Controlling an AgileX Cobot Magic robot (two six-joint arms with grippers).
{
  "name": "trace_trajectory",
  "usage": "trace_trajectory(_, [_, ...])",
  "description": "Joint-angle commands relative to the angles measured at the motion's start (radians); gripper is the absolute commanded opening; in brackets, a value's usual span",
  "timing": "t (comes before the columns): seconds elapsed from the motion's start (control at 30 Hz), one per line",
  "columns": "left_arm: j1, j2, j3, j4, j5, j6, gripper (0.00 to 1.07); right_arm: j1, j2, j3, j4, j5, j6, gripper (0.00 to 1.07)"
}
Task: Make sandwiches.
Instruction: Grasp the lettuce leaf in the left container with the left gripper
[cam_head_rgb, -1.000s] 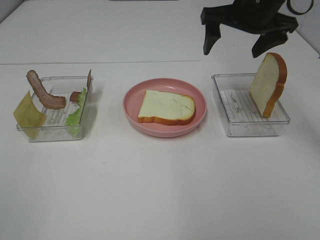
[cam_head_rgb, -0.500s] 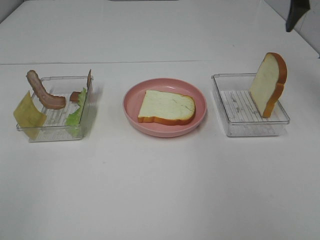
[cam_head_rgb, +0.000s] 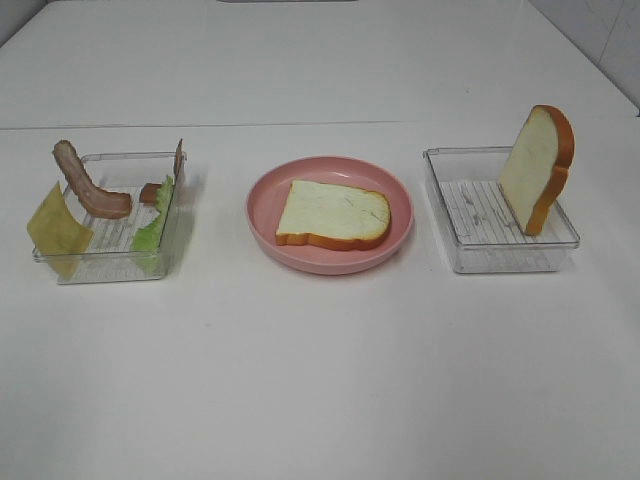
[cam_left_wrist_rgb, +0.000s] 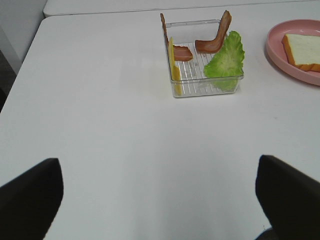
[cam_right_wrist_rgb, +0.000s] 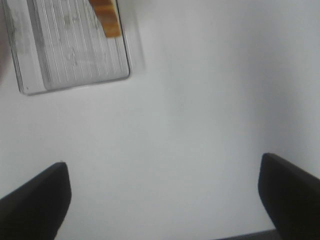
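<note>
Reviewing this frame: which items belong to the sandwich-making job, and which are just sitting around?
For the job: flat bread slice, upright bread slice, lettuce, bacon strips, cheese square.
Just holders, not ingredients: pink plate, left clear tray, right clear tray.

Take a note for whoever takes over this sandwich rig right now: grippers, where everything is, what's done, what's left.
Grippers: the left gripper is open and empty, facing the left tray from a distance. The right gripper is open and empty, beside the right tray.
Done: one bread slice lies flat on the pink plate.
Waiting: bacon strips, lettuce and cheese square are in the left tray. The second bread slice stands on edge in the right tray.
Left: stack the fillings on the plated slice, then cap it with the second slice.
</note>
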Motion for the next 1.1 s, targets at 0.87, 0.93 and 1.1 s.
trace_trajectory(0.87, [0.000, -0.012, 0.000, 0.001, -0.005, -0.005, 1.00, -0.002, -1.196, 0.672, -0.009, -0.074, -0.072, 0.95])
trace_trajectory(0.93, [0.000, -0.012, 0.000, 0.001, -0.005, -0.005, 1.00, -0.002, -1.232, 0.690, -0.009, -0.074, -0.060, 0.95])
trace_trajectory(1.1, [0.000, -0.012, 0.000, 0.001, -0.005, -0.005, 1.00, -0.002, -1.296, 0.711, -0.010, -0.080, -0.062, 0.95])
